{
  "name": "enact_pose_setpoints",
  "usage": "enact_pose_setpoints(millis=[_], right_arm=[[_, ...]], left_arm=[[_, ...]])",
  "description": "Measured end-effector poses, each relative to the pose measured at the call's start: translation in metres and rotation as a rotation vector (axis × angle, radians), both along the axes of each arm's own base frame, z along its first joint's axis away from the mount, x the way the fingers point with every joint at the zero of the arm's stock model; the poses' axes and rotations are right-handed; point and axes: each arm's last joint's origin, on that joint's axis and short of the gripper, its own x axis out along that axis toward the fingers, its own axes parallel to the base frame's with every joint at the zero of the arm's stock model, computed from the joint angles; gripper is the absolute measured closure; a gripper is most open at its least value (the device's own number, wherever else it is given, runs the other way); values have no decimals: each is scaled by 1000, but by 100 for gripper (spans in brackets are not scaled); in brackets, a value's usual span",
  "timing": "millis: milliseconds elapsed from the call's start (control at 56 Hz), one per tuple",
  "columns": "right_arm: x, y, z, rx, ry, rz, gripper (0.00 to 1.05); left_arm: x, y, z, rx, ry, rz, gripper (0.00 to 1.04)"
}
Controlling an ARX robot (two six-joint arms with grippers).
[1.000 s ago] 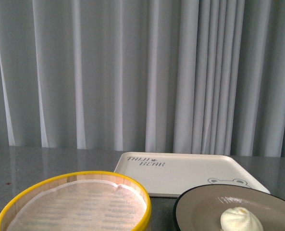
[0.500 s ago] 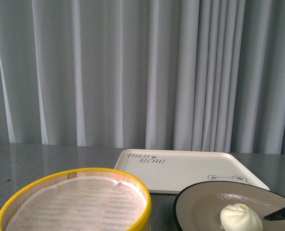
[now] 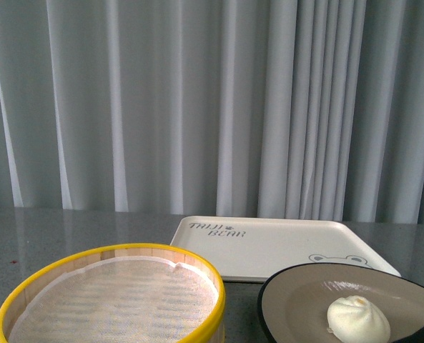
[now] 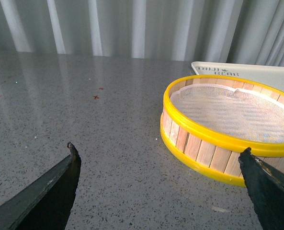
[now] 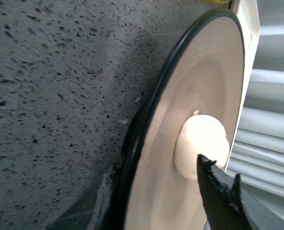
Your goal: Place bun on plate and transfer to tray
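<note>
Clamping the plate (image 5: 199, 72) by its rim in my right pincer (image 5: 151, 172), one finger over, one under, lets the bun (image 5: 201, 139) ride seated toward the tray (image 3: 283, 246); my left pincer (image 4: 158, 151) gapes wide, idle.

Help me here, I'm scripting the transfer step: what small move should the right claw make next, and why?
Probably close the right claw on the rim of the round beige-brown, black-rimmed plate. The cream-white pleated bun sits on it, and the claw's fingers straddle the rim, though whether they grip is unclear. The cream rectangular tray lies just behind.
</note>
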Motion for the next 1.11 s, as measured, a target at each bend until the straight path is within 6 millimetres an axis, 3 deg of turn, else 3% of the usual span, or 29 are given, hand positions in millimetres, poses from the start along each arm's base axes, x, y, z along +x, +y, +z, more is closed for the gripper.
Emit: enact_pose_setpoints(millis=[161, 286, 589, 821, 946, 1107], right_arm=[[-9, -3, -5, -21, 5, -19, 88], [-10, -7, 2, -25, -54, -40, 102], [-3, -20, 11, -39, -166, -111, 102], [13, -31, 43, -84, -257, -64, 102], [41, -42, 63, -69, -330, -40, 102], [87, -60, 55, -85, -306, -31, 102]], left_arm=[[0, 0, 0, 0, 0, 0, 7], [0, 0, 0, 0, 0, 0, 7], [0, 0, 0, 0, 0, 0, 7], [0, 0, 0, 0, 0, 0, 7], [0, 0, 0, 0, 0, 0, 7], [0, 0, 0, 0, 0, 0, 7]])
